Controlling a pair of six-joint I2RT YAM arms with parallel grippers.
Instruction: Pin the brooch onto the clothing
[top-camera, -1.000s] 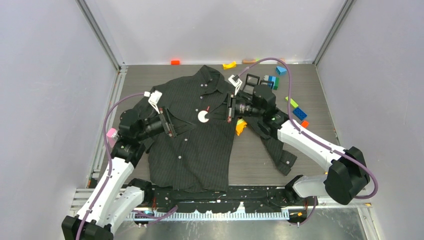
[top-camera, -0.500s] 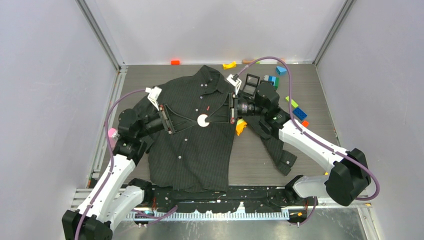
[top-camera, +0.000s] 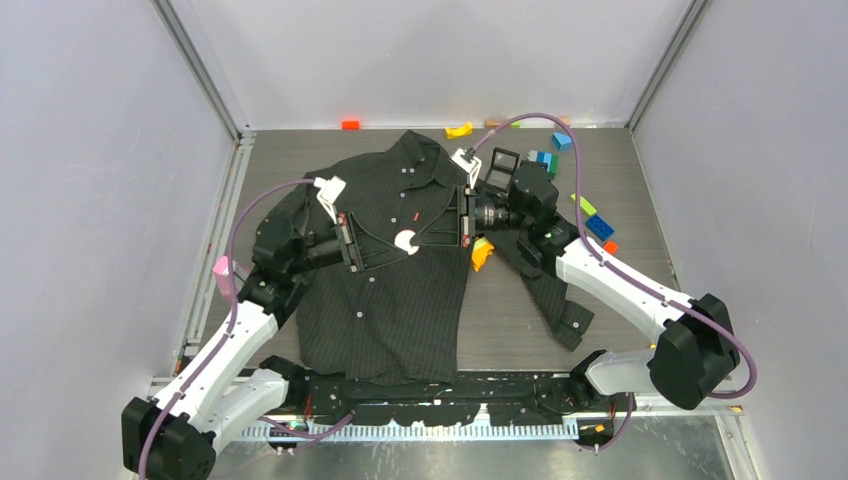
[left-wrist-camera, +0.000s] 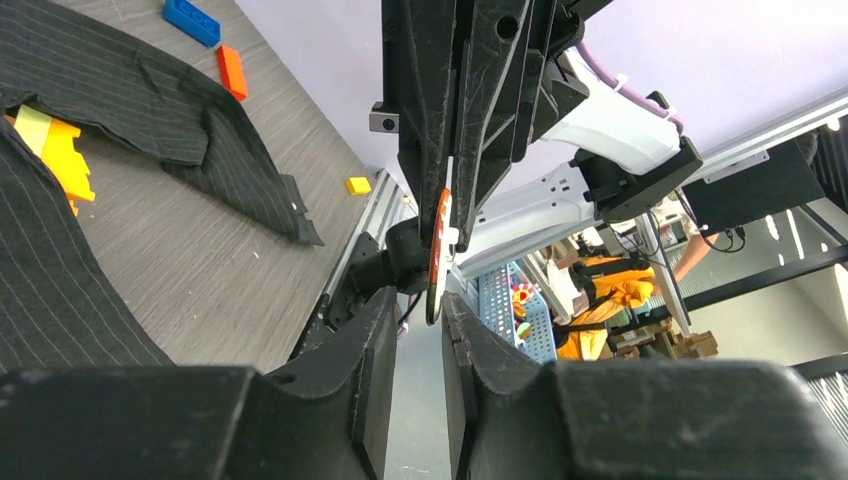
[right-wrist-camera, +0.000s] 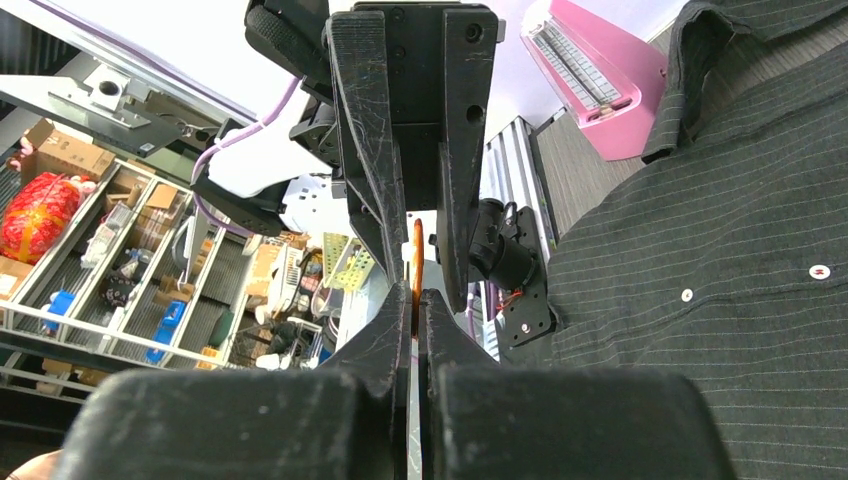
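The clothing, a dark pinstriped shirt, lies spread on the table with its collar to the back. Above its chest hangs the brooch, a white round disc. My right gripper reaches in from the right and is shut on it. In the right wrist view the brooch shows as a thin orange edge pinched at my right gripper. My left gripper comes from the left. In the left wrist view the brooch dips edge-on into my left gripper, whose jaws stand apart with a gap beside it.
Loose toy bricks lie along the back and right: an orange one, a yellow one, a blue one, a yellow-orange piece by the shirt's edge. A pink object sits at the left rail. Walls enclose three sides.
My left gripper has moved right, up to the brooch, and its jaws have narrowed around the brooch's edge. The right gripper has kept its hold and stayed put.
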